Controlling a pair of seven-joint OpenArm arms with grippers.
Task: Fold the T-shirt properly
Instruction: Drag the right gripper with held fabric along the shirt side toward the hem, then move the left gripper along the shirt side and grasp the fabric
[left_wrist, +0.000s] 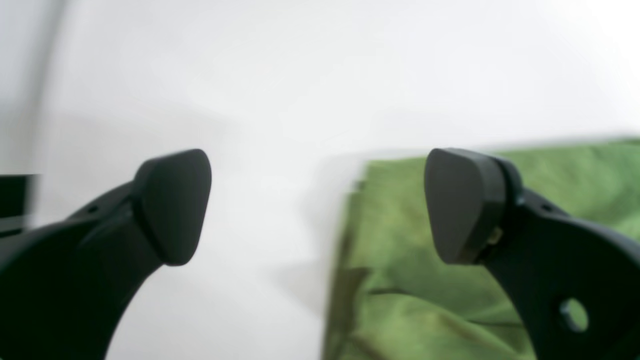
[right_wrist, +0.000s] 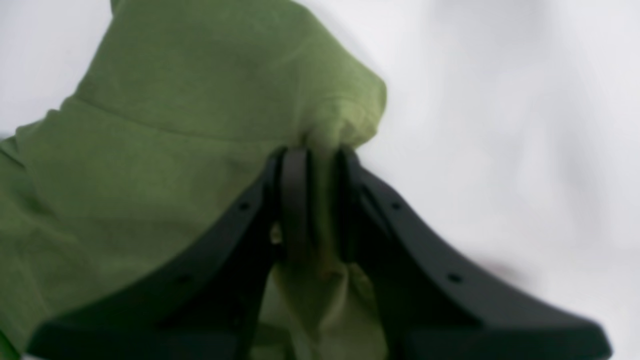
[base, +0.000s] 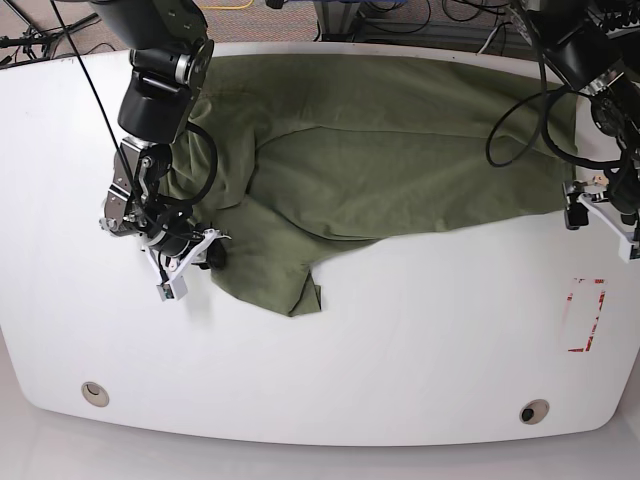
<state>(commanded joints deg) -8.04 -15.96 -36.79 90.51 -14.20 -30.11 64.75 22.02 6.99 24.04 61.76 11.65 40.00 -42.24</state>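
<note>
Two arms over white table (base: 400, 340). Shirt (base: 400, 140) spread across table's far half, from 9 to 3 o'clock, one flap hanging toward 7 o'clock. Right gripper (right_wrist: 317, 155) at shirt's 9 o'clock edge, fingers (right_wrist: 295, 200) pinched tight on a bunched fold. Left gripper (left_wrist: 317, 205) at 3 o'clock, fingers (left_wrist: 172, 207) wide apart, holding nothing; shirt edge lies under the right-hand finger.

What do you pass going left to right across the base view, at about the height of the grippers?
Bare white table → right gripper, shut on the T-shirt's edge → T-shirt → left gripper → red rectangle marking, slightly lower.
</note>
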